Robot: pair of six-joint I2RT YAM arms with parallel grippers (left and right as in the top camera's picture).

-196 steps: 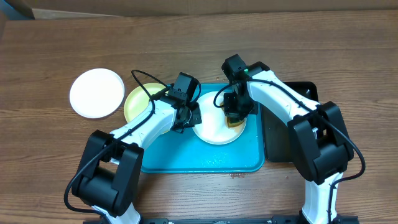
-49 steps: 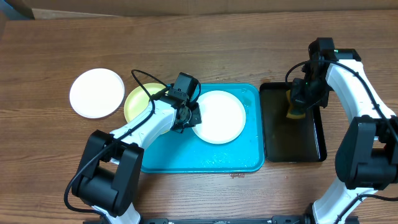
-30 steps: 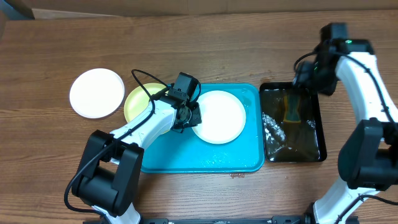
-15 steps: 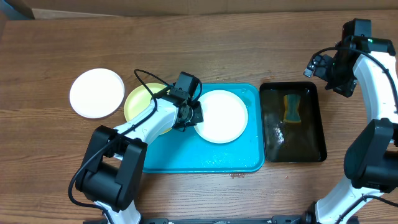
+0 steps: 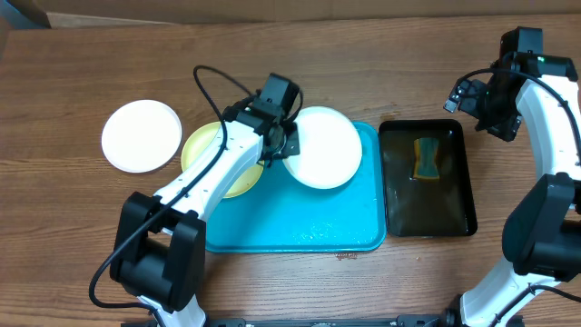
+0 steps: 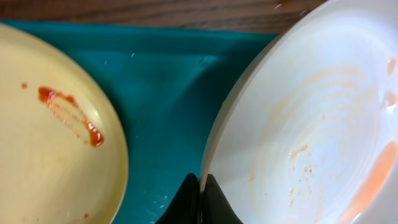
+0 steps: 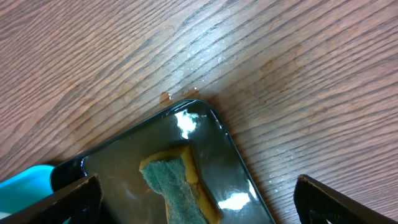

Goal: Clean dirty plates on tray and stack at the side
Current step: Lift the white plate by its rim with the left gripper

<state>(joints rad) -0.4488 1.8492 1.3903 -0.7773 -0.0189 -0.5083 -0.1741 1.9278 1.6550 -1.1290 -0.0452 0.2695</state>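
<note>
My left gripper (image 5: 283,145) is shut on the left rim of a white plate (image 5: 325,147), holding it raised over the far edge of the turquoise tray (image 5: 300,213). In the left wrist view the dark fingertips (image 6: 193,193) pinch that rim, and the plate (image 6: 311,124) shows faint orange smears. A yellow-green plate (image 5: 200,150) lies at the tray's left end, partly under my left arm, with a red sauce streak (image 6: 68,115). Another white plate (image 5: 141,135) rests on the table to the left. My right gripper (image 5: 478,95) hangs open and empty beyond the black tray's far right corner.
A narrow black tray (image 5: 454,195) holding water sits right of the turquoise tray, with a yellow-green sponge (image 5: 425,159) lying in it. The right wrist view shows that sponge (image 7: 177,186) below the open fingers (image 7: 62,199). Wet drops dot the wood near the black tray's corner.
My left gripper has lifted the white plate and carried it toward the tray's far edge. The right arm drew back from the black tray, leaving the sponge there, and has since held still.
</note>
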